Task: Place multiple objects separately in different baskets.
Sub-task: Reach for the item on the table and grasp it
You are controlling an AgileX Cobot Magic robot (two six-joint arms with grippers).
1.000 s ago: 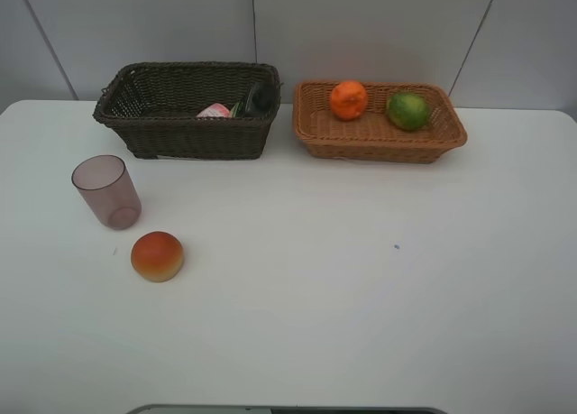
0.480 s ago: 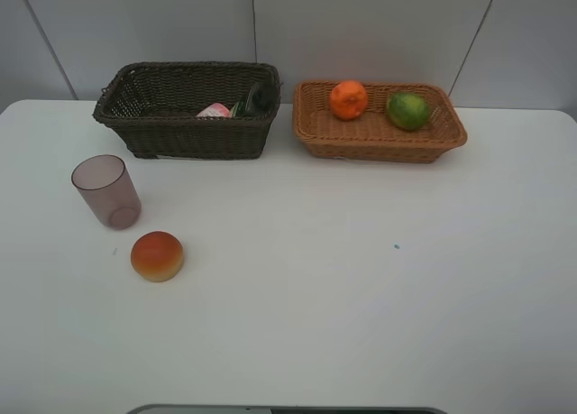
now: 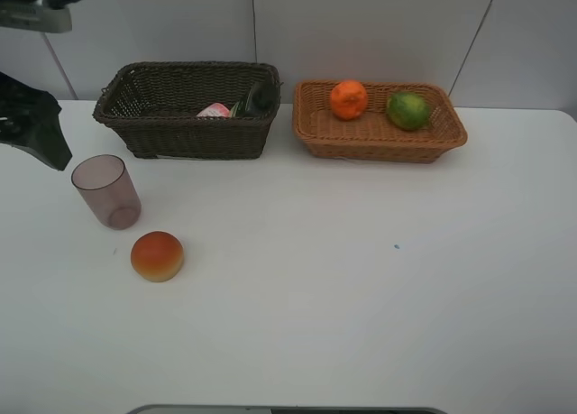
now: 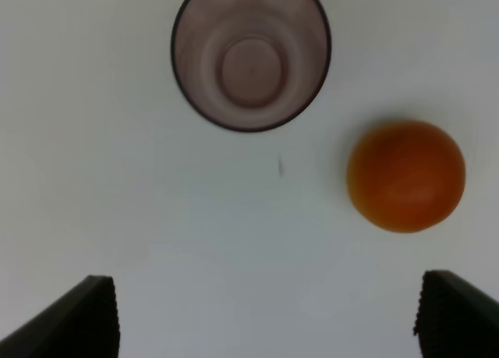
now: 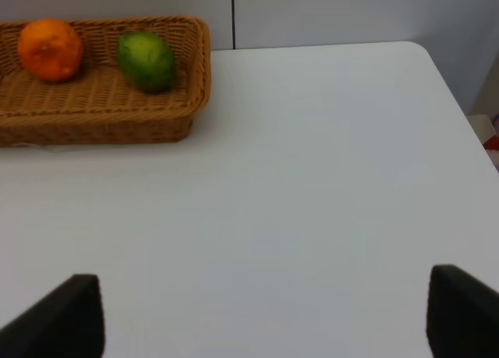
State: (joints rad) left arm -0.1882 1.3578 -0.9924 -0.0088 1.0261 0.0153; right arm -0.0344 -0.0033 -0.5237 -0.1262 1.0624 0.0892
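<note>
A translucent purple cup point(image 3: 106, 190) stands upright on the white table, with a red-orange round fruit point(image 3: 157, 256) in front of it. The dark brown basket point(image 3: 149, 116) holds a pink white-capped bottle point(image 3: 215, 111) and a black bottle point(image 3: 257, 98). In the light tan basket point(image 3: 379, 139) lie an orange point(image 3: 349, 99) and a green lime point(image 3: 407, 110). My left gripper point(image 4: 265, 319) hangs open above the cup point(image 4: 251, 54) and fruit point(image 4: 405, 176), holding nothing. The left arm point(image 3: 32, 125) shows at the far left edge. My right gripper point(image 5: 261, 319) is open over bare table, away from the tan basket point(image 5: 101, 112).
The table's right edge and rounded far corner point(image 5: 437, 69) lie beyond the right gripper. A grey panelled wall point(image 3: 361, 26) rises directly behind both baskets. A tiny dark speck point(image 3: 396, 246) marks the tabletop.
The left arm has come into the exterior high view at the far left, beside the cup. Cup, fruit and baskets have not moved.
</note>
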